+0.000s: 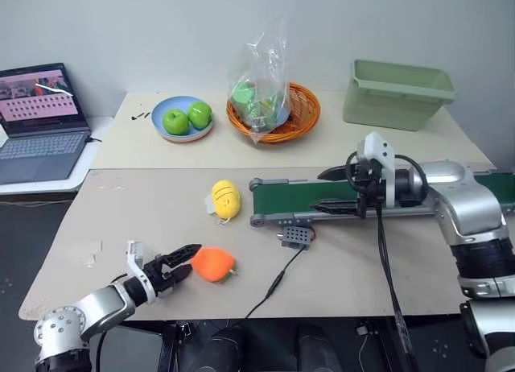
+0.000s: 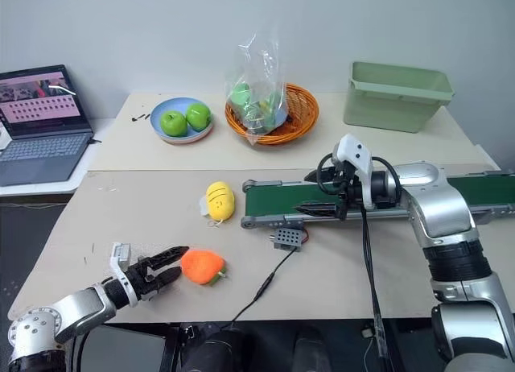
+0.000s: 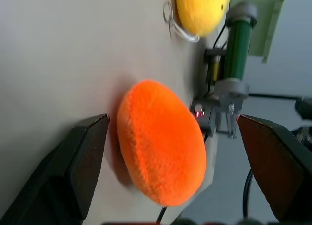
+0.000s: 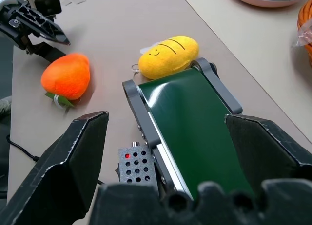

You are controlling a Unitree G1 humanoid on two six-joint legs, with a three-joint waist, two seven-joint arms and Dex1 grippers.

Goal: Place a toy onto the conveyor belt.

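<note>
Table [image 1: 129, 219]: left claw [image 1: 187, 262] (fingers spread) beside orange toy [image 1: 213, 264].

2 head cams overlook table [image 1: 161, 211]; wrist cams close.

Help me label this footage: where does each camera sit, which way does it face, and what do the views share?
Left and right eye views: head stereo pair, looking forward and down over the table; both arms show.
Left wrist view: on the left arm, looking along the open left gripper at the toy.
Right wrist view: on the right arm, looking along the open right gripper over the conveyor belt.
Shared: toy, belt and yellow toy appear in all.
</note>
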